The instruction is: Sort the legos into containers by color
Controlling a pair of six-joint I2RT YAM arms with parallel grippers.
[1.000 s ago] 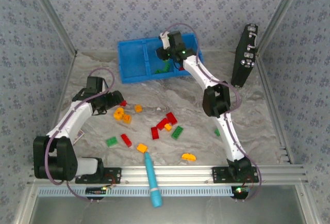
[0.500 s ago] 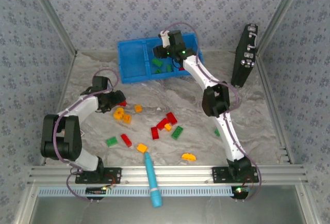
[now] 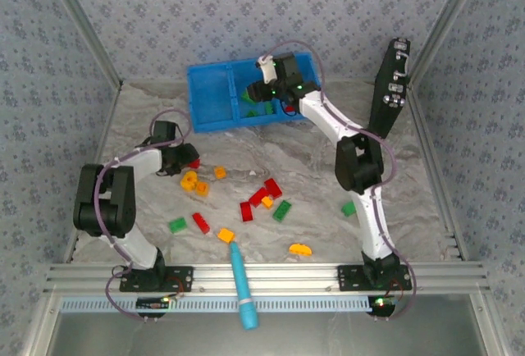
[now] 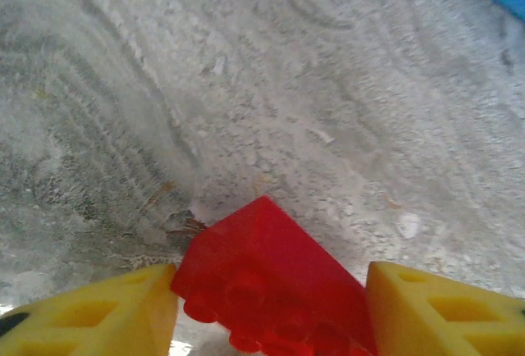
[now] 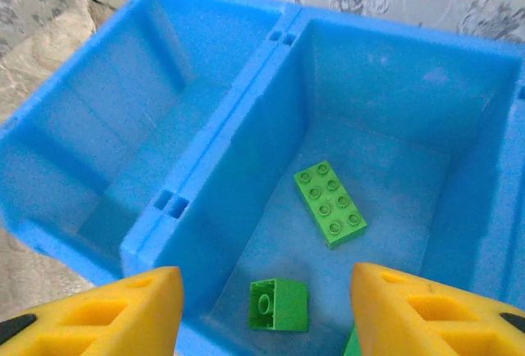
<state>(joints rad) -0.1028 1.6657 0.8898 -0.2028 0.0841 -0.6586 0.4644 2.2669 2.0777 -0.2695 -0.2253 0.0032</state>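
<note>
My left gripper [image 3: 188, 163] is low at the table's left, closing on a red lego [image 4: 271, 278] that sits between both yellow fingers [image 4: 90, 315]; the same red lego [image 3: 195, 163] shows at its tip from above. My right gripper [image 5: 264, 298] hangs open over the middle compartment of the blue containers [image 5: 246, 118], holding nothing. Below it lie a flat green lego [image 5: 330, 204] and a small green lego [image 5: 279, 304]. Several red, green and orange legos [image 3: 267, 193] are scattered mid-table in front of the blue containers [image 3: 209, 98].
A teal stick [image 3: 243, 286] lies across the near rail. An upright black case [image 3: 390, 85] stands at the back right. Orange legos [image 3: 192, 181] lie just right of my left gripper. Papered walls close in the table on three sides.
My left gripper's jaws have partly closed round the red lego and its arm has folded in closer. My right gripper's jaws have spread apart over the middle compartment and shifted slightly right.
</note>
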